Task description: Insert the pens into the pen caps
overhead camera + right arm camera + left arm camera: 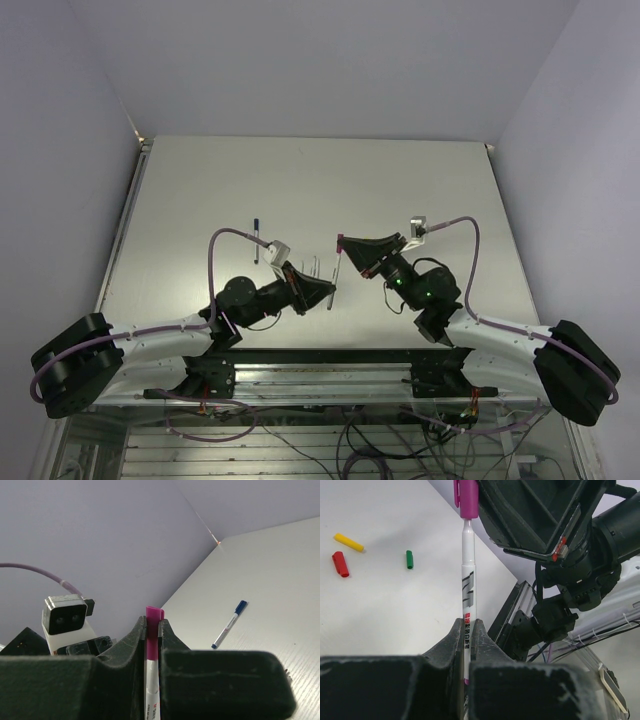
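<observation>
Firmly, left fingers (451, 644) pinch the white pen (468, 580); right fingers (134, 642) pinch its purple cap (152, 630).

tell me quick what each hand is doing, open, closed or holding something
Left hand: closed, holding the white pen by its barrel.
Right hand: closed, holding the purple cap at the pen's tip.

You're in a robotics lab test cell: plain pale lilac walls (60, 150) box in the matt white counter (300, 180) at 9, 12 and 3 o'clock, with an aluminium frame rail (320, 375) and loose tangled wiring (350, 440) at 6 o'clock.
</observation>
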